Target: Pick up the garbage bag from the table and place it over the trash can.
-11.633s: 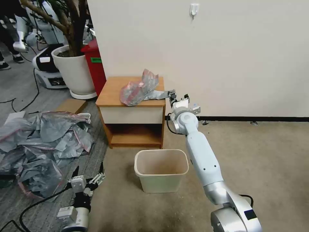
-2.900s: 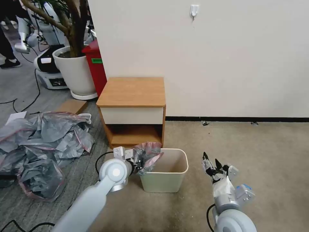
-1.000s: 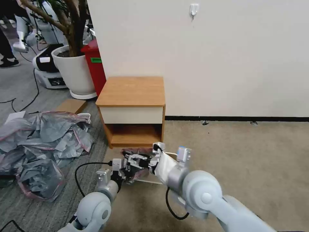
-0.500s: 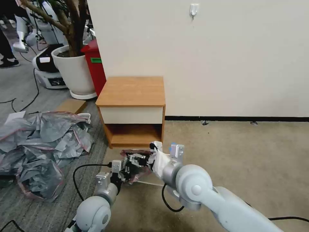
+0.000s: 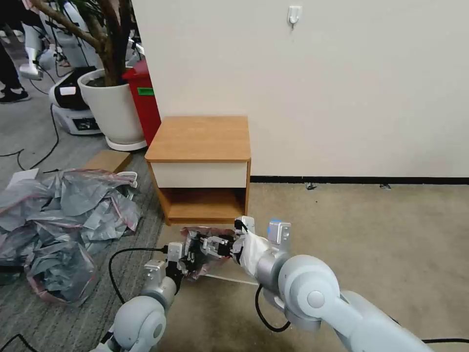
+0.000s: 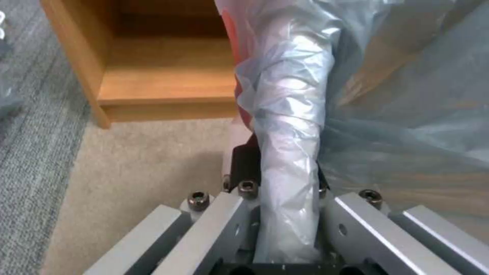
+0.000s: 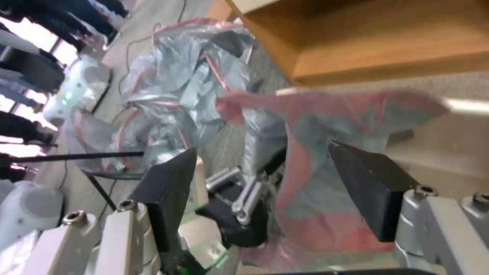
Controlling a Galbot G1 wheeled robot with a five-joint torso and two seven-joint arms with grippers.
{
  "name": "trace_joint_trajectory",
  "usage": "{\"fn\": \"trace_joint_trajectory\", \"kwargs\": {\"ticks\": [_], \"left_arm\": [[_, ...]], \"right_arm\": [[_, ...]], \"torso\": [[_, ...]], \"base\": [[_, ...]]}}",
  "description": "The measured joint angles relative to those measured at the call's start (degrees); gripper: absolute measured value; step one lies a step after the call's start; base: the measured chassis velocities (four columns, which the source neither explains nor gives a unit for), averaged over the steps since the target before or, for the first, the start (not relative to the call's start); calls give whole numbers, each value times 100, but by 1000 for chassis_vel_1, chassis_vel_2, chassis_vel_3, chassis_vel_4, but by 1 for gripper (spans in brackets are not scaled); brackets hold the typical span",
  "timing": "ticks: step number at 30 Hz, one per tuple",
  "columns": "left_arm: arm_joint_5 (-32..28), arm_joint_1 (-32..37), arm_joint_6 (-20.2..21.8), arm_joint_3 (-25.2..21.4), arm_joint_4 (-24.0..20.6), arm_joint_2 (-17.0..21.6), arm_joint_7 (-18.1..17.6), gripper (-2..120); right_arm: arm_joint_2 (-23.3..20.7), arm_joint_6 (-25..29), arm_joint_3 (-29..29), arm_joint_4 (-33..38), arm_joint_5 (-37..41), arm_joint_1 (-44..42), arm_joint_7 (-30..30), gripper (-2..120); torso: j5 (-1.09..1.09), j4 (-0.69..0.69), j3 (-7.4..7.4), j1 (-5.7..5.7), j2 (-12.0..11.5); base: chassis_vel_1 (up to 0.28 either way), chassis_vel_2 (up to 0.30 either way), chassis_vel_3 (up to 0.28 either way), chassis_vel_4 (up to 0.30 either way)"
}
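Behind, against the pale wall [image 5: 342,88]: the table [image 5: 200,139], top bare, shelf recess open toward the camera. Left of it, on the grey carpet, a big heap of grey bags [image 5: 58,220]; farther back, a white plant pot [image 5: 110,110] and a red bin [image 5: 144,98]. Low in front of the table, both arms meeting over the beige floor. Between them, the garbage bag [image 5: 202,252], bunched, grey with pink-red edging, held up off the floor just before the table's shelf. Beneath the bag and arms, a thin cream strip of the trash can [image 5: 229,277] rim, mostly hidden. Left gripper [image 5: 188,252] reaching in from lower left, clenched on a twisted fold of the bag, plastic running straight up between the fingers [image 6: 239,214] in the left wrist view. Right gripper [image 5: 217,244] coming in from the right, spread wide, black pads [image 7: 369,191] on either side of the pink-grey film without pinching it.
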Motion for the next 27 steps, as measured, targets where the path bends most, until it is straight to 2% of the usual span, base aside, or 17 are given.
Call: {"fn": "trace_joint_trajectory", "kwargs": {"ticks": [6, 17, 20, 23, 27], "left_arm": [[119, 77, -73, 25, -32, -3, 31, 2], [287, 272, -138, -37, -135, -12, 141, 2], [310, 312, -152, -59, -157, -21, 157, 2], [339, 392, -175, -98, -195, -46, 175, 2], [356, 439, -181, -118, -217, -51, 185, 2]], "right_arm": [[187, -18, -168, -341, 214, 236, 132, 68], [281, -31, -298, -761, 316, 536, 241, 65], [282, -37, -311, -797, 319, 548, 264, 60], [285, -37, -323, -829, 285, 542, 279, 49], [284, -37, -323, -833, 246, 527, 280, 42]], "torso": [[0, 1, 0, 0, 0], [-1, 1, 0, 0, 0], [0, 1, 0, 0, 0], [0, 1, 0, 0, 0], [0, 1, 0, 0, 0]], "base": [[0, 0, 0, 0], [0, 0, 0, 0], [0, 0, 0, 0], [0, 0, 0, 0], [0, 0, 0, 0]]}}
